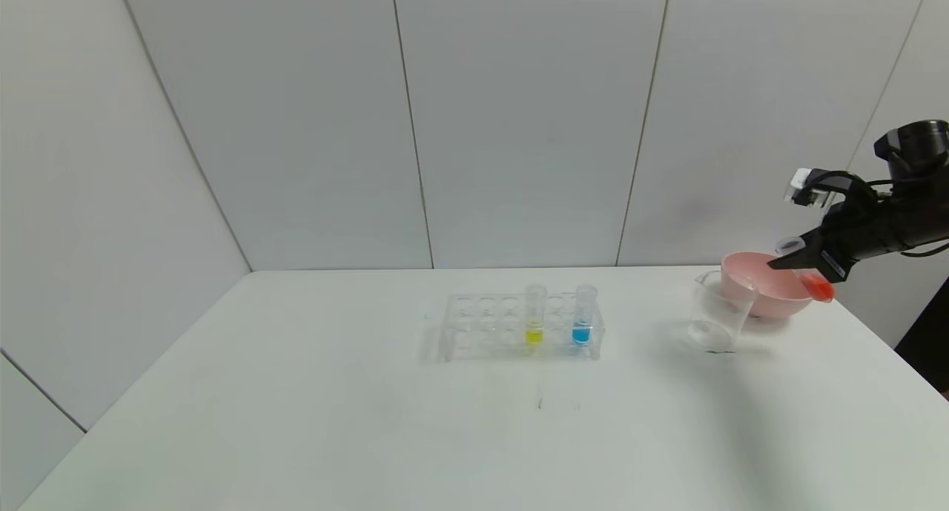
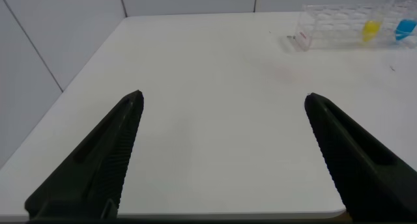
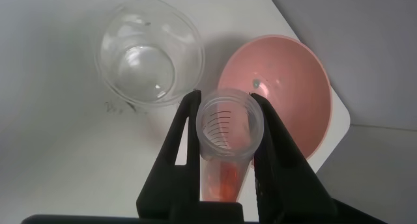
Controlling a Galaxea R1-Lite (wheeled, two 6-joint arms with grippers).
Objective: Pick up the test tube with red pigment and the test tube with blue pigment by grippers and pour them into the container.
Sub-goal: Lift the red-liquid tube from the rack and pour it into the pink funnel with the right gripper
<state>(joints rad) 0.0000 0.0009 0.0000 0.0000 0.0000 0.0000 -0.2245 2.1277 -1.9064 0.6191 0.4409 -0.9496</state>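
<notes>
Overhead, the right gripper (image 1: 804, 262) pinches the test tube with red pigment (image 1: 815, 282), tilted above the pink bowl (image 1: 764, 292). The container (image 1: 718, 314) stands just beside the bowl at its 9 o'clock. The left gripper (image 2: 221, 152) hangs spread over bare surface (image 1: 371, 422).

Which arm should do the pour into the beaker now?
Right. The right gripper is shut on the red-pigment test tube, tilted beside the pink bowl near the clear beaker. The left gripper is open, empty, and across the table from the beaker.
</notes>
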